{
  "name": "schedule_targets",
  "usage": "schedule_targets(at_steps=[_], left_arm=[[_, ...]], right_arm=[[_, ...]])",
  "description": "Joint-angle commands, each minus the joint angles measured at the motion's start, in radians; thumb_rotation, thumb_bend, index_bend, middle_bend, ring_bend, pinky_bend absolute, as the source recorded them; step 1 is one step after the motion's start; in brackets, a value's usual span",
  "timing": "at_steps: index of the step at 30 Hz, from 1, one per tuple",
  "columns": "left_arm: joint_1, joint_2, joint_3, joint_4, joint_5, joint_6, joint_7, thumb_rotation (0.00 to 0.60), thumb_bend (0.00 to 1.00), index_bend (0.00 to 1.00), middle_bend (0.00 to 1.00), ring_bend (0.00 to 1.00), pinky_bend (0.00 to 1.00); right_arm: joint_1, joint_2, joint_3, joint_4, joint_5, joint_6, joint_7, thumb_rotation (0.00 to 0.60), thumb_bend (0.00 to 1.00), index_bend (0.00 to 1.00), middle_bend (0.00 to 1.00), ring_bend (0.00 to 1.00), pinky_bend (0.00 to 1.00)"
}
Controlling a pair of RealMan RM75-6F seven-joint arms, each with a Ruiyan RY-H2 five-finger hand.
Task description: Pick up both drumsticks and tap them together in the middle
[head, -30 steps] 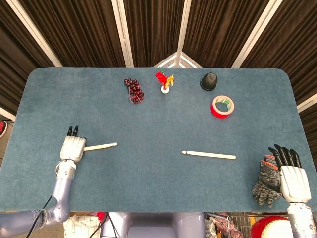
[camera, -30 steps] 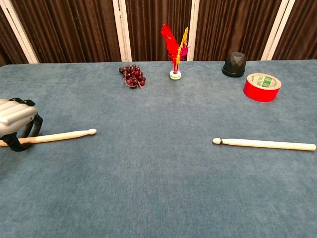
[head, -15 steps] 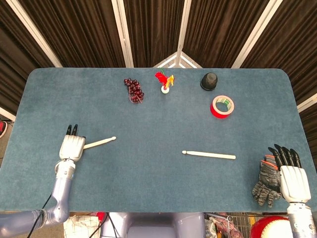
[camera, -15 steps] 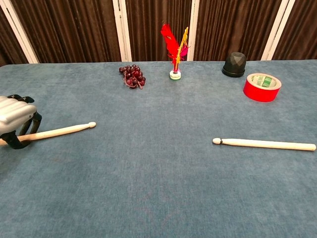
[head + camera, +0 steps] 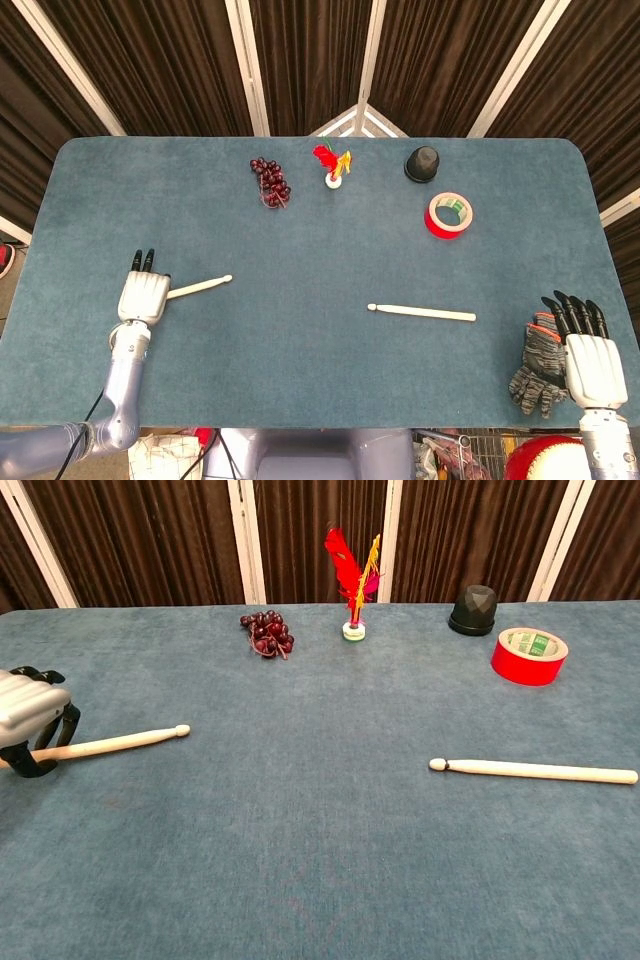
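Observation:
At the table's left side my left hand (image 5: 143, 296) (image 5: 28, 720) grips the butt end of a pale wooden drumstick (image 5: 200, 287) (image 5: 120, 742). Its tip points right and is tilted slightly up off the cloth. A second drumstick (image 5: 422, 313) (image 5: 535, 770) lies flat at the right of centre, tip pointing left, with nothing touching it. My right hand (image 5: 588, 355) is held open above the table's near right corner, fingers straight, well to the right of that stick. The chest view does not show the right hand.
Along the far side stand a bunch of dark grapes (image 5: 270, 181), a red feathered shuttlecock (image 5: 332, 165), a black cup (image 5: 422, 163) and a red tape roll (image 5: 449, 215). A grey knitted glove (image 5: 536, 365) lies beside my right hand. The blue table (image 5: 320, 250) has room in its middle.
My left hand has lifted the drumstick a little; its tip has risen and drawn slightly left. The right hand and the other stick have not moved.

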Motion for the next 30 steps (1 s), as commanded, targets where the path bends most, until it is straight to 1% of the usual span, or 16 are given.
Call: schedule_targets(at_steps=[1,9,14,21,25,27,30], left_arm=[[0.003,0.004,-0.003,-0.002,0.015,0.009,-0.012,0.600,0.52,0.56,0.55,0.04,0.00],[0.020,0.048,0.001,-0.042,0.083,0.041,-0.057,0.600,0.52,0.56,0.55,0.04,0.00],[0.046,0.120,0.000,-0.106,0.156,0.088,-0.127,0.600,0.52,0.56,0.54,0.04,0.00],[0.097,0.243,0.000,-0.200,0.267,0.142,-0.279,0.600,0.52,0.56,0.54,0.04,0.00],[0.138,0.307,-0.004,-0.239,0.331,0.180,-0.409,0.600,0.52,0.56,0.54,0.04,0.00],[0.160,0.331,-0.007,-0.251,0.363,0.197,-0.491,0.600,0.52,0.56,0.54,0.04,0.00],[0.173,0.354,-0.012,-0.256,0.392,0.205,-0.555,0.600,0.52,0.56,0.54,0.04,0.00]], right_arm=[[0.000,-0.001,0.001,0.002,0.001,0.001,0.001,0.600,0.26,0.16,0.12,0.08,0.00],[0.001,-0.008,0.002,0.010,-0.001,0.002,0.001,0.600,0.26,0.17,0.12,0.09,0.00],[0.004,-0.016,0.000,0.012,-0.003,-0.003,0.002,0.600,0.26,0.18,0.12,0.09,0.00],[0.014,-0.032,-0.011,0.010,-0.026,-0.015,0.008,0.600,0.26,0.20,0.15,0.11,0.00],[0.022,-0.043,-0.014,0.006,-0.028,-0.030,0.021,0.600,0.26,0.21,0.15,0.12,0.00],[0.028,-0.047,-0.014,0.006,-0.023,-0.044,0.027,0.600,0.26,0.21,0.15,0.12,0.00],[0.038,-0.053,-0.011,0.009,-0.011,-0.065,0.036,0.600,0.26,0.22,0.16,0.13,0.00]])
